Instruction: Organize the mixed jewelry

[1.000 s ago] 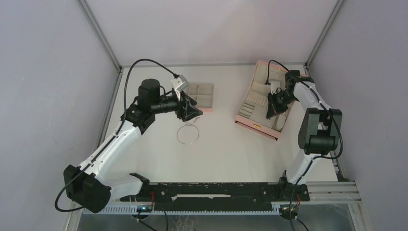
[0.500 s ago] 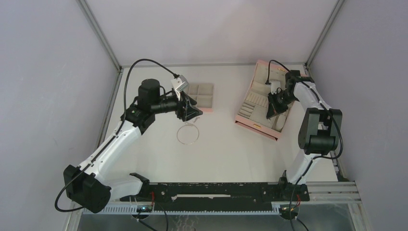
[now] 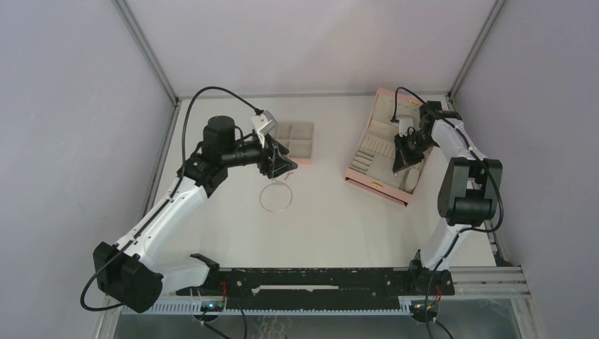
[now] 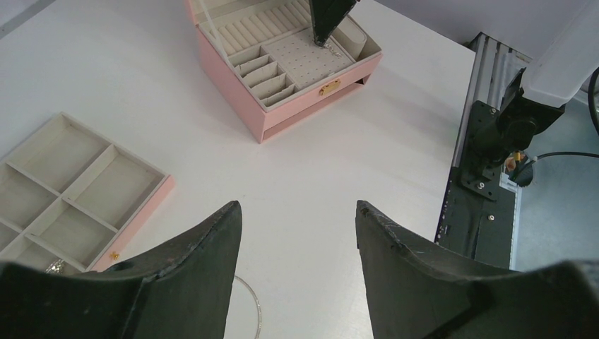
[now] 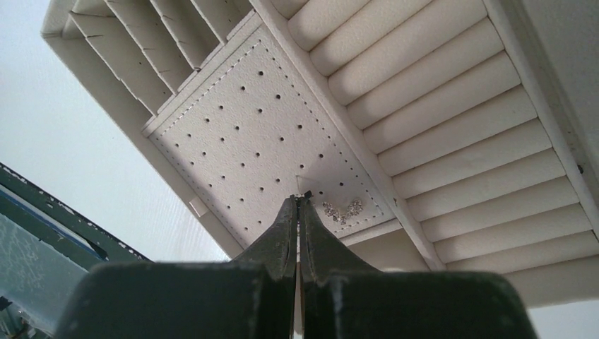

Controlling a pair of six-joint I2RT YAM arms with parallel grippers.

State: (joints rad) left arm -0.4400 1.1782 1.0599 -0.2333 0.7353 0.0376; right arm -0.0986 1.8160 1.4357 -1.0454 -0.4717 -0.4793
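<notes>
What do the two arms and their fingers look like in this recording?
Both the left arm and right arm have white links with black joint housings and thin black cables. The left fingers and right fingers are dark and tapered; the left ones have scuffed edges.

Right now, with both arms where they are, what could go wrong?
1. The right gripper is shut, its tips right beside the sparkly cluster near the edge of the perforated panel; a sideways nudge could knock it off.
2. The wire hoop lies flat on the table below the open left gripper; it may skid rather than lift.
</notes>
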